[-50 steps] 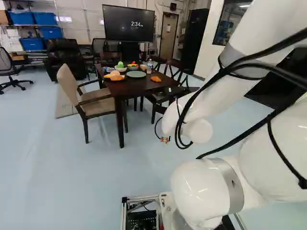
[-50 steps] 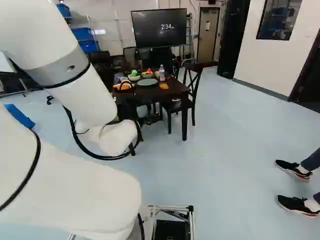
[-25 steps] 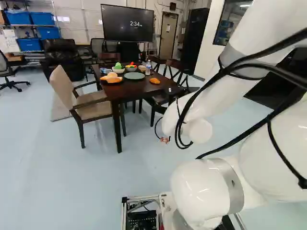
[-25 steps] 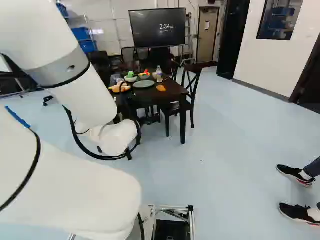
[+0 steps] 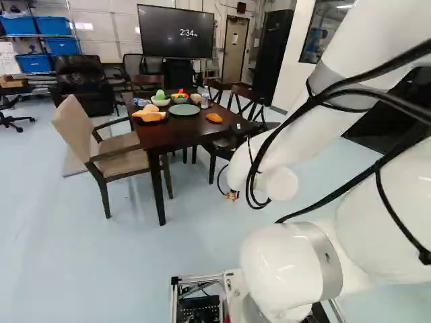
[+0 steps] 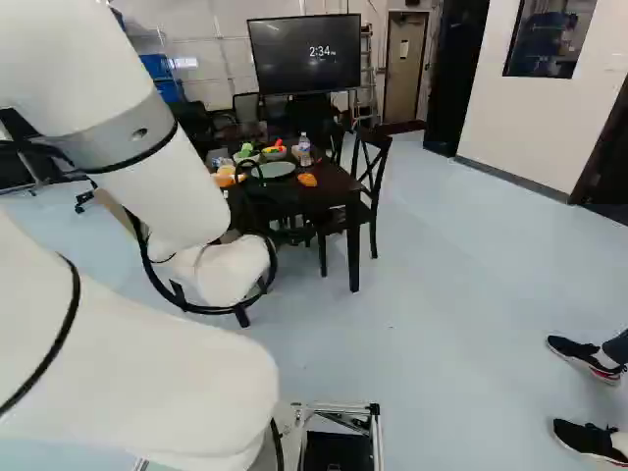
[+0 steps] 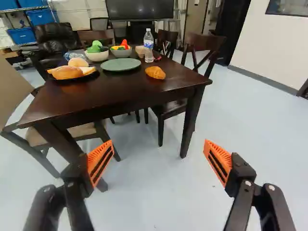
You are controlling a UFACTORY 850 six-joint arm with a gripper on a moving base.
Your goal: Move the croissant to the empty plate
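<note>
One golden-brown, crescent-shaped croissant (image 7: 155,72) and one round green plate (image 7: 121,65) share the dark wooden tabletop (image 7: 103,91); one black hand (image 5: 231,196), released.

Bright, fairly even light is filling the room, and the pale floor (image 5: 81,269) is giving it back in a milky sheen. Over in the left base view, small white highlights are glinting on the rounded lower part of the white arm (image 5: 279,269); in the right base view its near side is almost washing out. Soft shade is gathering beneath the dark table (image 7: 115,94). Farther back, glare is whitening patches of the wall (image 5: 121,30), and the digits are glowing on the black screen (image 5: 158,33).
</note>
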